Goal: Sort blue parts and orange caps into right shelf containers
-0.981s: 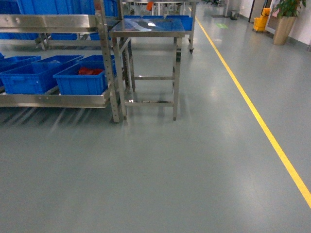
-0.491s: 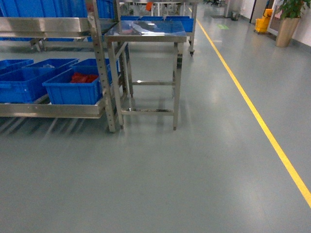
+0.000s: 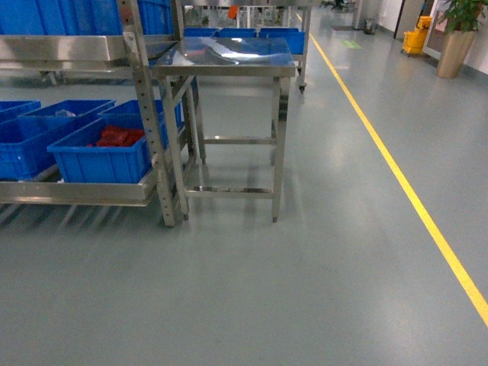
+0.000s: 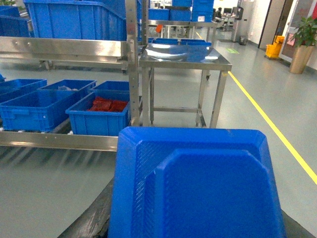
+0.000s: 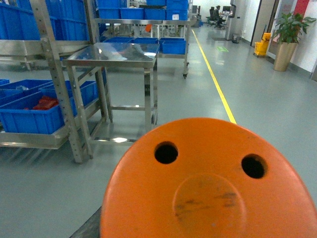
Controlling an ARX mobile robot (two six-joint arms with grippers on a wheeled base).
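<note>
A blue part (image 4: 198, 188), a flat moulded plastic piece, fills the lower half of the left wrist view, held up off the floor right in front of that camera. Only a dark edge of the left gripper shows beside it; its fingers are hidden. An orange cap (image 5: 208, 183), domed with two holes, fills the lower right wrist view the same way, hiding the right gripper's fingers. Neither gripper shows in the head view. The steel shelf (image 3: 76, 192) at the left carries blue containers (image 3: 103, 162), the nearest holding red pieces (image 3: 114, 137).
A small steel table (image 3: 225, 57) stands against the shelf's right post (image 3: 149, 122). A yellow floor line (image 3: 404, 191) runs along the right. Far back are more blue bins (image 3: 282, 36), a yellow mop bucket (image 3: 418, 34) and a potted plant (image 3: 456, 46). Grey floor lies ahead.
The head view has advanced toward the shelf and table: both look larger, and the shelf and its bins have slid leftward in the frame.
</note>
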